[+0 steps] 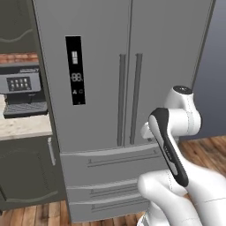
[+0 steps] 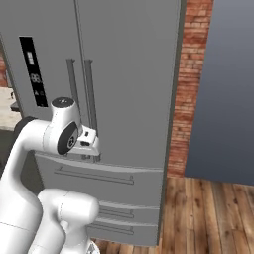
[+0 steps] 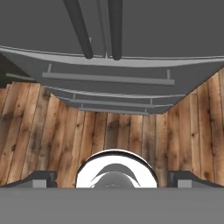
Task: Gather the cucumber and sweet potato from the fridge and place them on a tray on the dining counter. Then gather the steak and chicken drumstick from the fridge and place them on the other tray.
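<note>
A stainless French-door fridge (image 1: 128,88) stands shut in front of the robot, its two tall door handles (image 1: 129,99) side by side at the centre seam, with pull-out drawers (image 1: 110,165) below them. A black control panel (image 1: 75,69) sits on the left door. To the fridge's left, a coffee machine (image 1: 21,90) rests on a counter (image 1: 22,127); to its right are a brick pillar (image 2: 191,89) and a plain grey wall (image 2: 230,89). The floor is wooden planks (image 3: 39,135).

The cucumber, sweet potato, steak and chicken drumstick are presumably behind the closed doors; none can be seen, and neither can the trays.

The likely risk from here: the two handles stand so close together that a slightly off-centre reach could catch both, or slip between them, and pull nothing open. The arm is also folded tight near the door, so swinging a door open may strike the robot's own elbow or base.

The gripper (image 3: 112,178) points down toward the floor just in front of the lower drawers. Its jaws stand at their widest, holding nothing and touching nothing.
</note>
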Robot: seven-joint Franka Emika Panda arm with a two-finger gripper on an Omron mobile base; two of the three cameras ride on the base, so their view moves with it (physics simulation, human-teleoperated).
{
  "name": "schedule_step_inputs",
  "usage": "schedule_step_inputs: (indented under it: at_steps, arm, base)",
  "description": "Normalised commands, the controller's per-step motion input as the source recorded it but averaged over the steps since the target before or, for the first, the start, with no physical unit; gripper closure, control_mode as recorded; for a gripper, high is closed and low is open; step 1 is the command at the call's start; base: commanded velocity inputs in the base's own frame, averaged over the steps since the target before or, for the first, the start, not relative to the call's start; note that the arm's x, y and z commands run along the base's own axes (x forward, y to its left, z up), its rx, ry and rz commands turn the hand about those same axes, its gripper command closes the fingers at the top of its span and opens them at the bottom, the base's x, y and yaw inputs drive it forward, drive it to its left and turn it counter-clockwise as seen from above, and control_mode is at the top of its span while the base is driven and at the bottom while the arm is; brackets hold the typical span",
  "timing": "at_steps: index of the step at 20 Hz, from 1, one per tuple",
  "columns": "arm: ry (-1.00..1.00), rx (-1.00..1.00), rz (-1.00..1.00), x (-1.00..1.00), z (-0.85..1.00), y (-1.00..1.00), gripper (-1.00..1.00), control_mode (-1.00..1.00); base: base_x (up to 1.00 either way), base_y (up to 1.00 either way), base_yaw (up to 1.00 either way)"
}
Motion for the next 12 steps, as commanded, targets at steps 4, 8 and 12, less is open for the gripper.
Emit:
schedule_step_inputs:
  at_steps: [4, 8, 12]
  arm:
    - [0.00, 0.00, 0.00, 0.00, 0.00, 0.00, -1.00, 1.00]
    - [0.00, 0.00, 0.00, 0.00, 0.00, 0.00, -1.00, 1.00]
    - [0.00, 0.00, 0.00, 0.00, 0.00, 0.00, -1.00, 1.00]
  base:
    - [-0.20, 0.22, 0.00]
    - [-0.21, 0.32, 0.00]
    - [-0.24, 0.43, 0.00]
